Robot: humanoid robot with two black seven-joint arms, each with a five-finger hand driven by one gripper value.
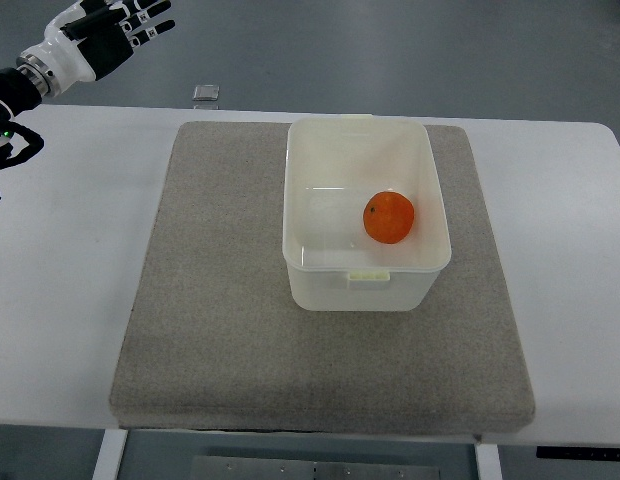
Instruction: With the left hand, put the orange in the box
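At far upper left the left hand (108,38) hovers off the table (70,300), fingers spread, holding nothing. On the grey mat (220,330) sits the white box (362,285); the orange (389,218) lies inside, right of centre. No legible writing.

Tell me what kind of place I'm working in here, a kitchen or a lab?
Most likely a lab or test bench, not a kitchen: a plain white table with a grey mat, one plastic box holding an orange, bare grey floor beyond. The left hand hovers off the table's far-left corner.
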